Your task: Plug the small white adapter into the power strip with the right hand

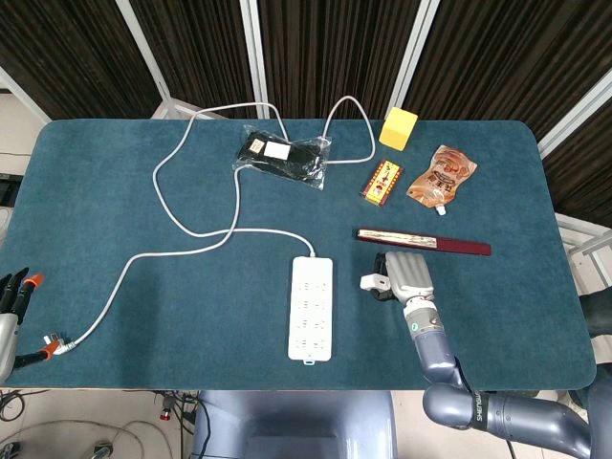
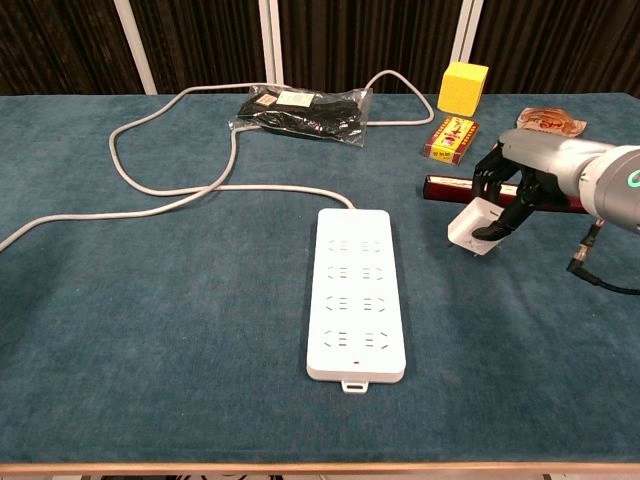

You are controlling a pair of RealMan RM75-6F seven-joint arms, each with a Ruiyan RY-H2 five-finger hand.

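With our right hand (image 2: 515,185) gripping the adapter (image 2: 474,226), we should turn its prongs down over the power strip (image 2: 357,290).

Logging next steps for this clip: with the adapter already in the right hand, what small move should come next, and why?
Probably carry the small white adapter leftward toward the power strip. The right hand holds it lifted off the table, clearly to the right of the strip, so it is not yet over any socket.
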